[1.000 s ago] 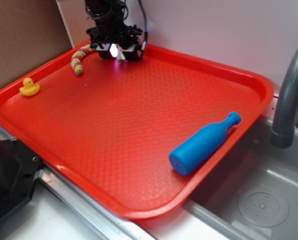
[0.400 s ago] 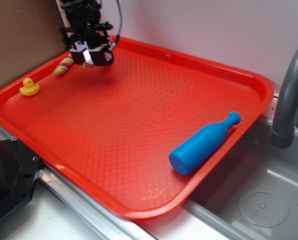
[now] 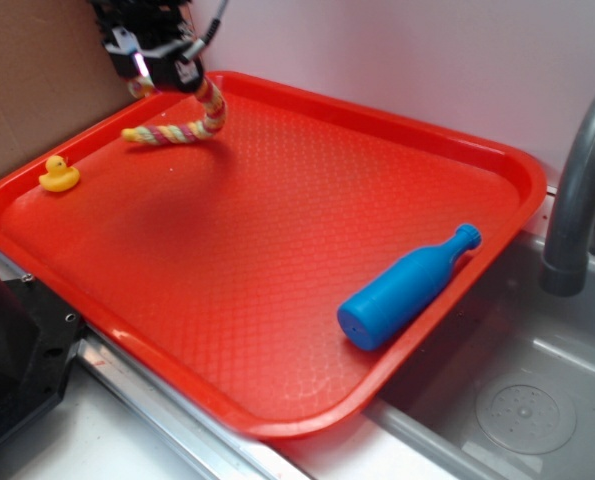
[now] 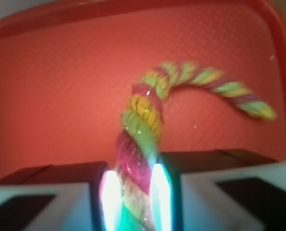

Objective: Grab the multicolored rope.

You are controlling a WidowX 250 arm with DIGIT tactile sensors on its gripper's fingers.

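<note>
Raised since a second ago, the black gripper (image 3: 162,70) has its jaws clamped narrowly on the braided yellow, pink and green multicolored rope (image 3: 182,125), which dangles curved above the red plastic tray's (image 3: 277,240) far-left corner.

The gripper (image 3: 160,72) is a compact black assembly. In the exterior view its body is built from black blocks and brackets, with a small white patch on the left side and a bright pinkish-white light on the lower face. A grey cable (image 3: 214,20) runs from the right side of the assembly up toward the top edge. In the wrist view, the two fingers (image 4: 51,185) show black upper faces above white lower sections. Their inner pads (image 4: 110,197) glow white with cyan edges.
</note>
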